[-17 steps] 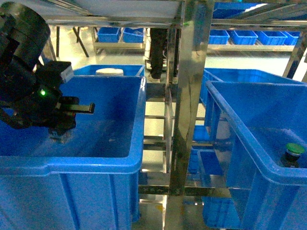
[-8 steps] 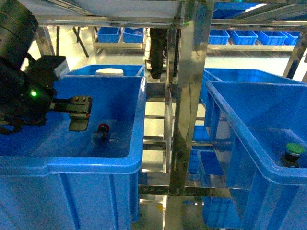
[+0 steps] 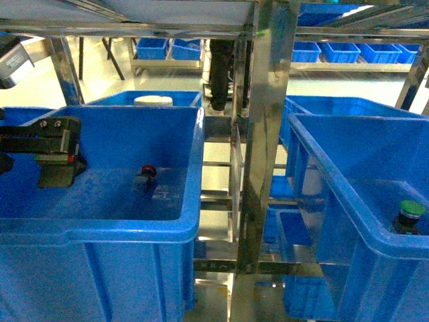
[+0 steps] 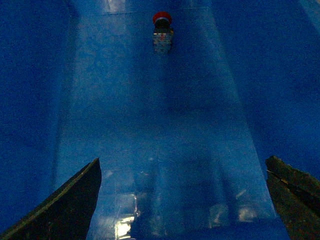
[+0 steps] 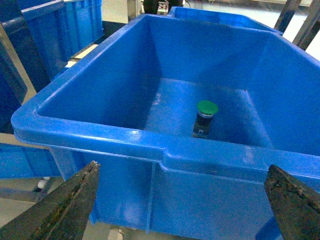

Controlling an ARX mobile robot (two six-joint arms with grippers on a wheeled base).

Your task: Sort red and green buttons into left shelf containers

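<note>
**Red button lies in left bin; green button stands in right bin**

The scene centres on a steel post (image 3: 265,134) between two deep blue bins. Left of the post, the left bin (image 3: 100,231) holds the red button (image 3: 146,176), which rests on the bin floor toward the far wall, nearer the post side. The left gripper (image 3: 57,144) hovers over the bin's far-left side, well apart from the button, its jaws released and holding nothing. From the left wrist, the button (image 4: 162,30) lies far ahead of the spread fingers (image 4: 65,205).

Right of the post, the right bin (image 5: 165,150) holds the green button (image 5: 205,119), upright on its floor. The right gripper (image 5: 180,210) sits outside that bin's near rim, jaws wide apart, empty.
</note>
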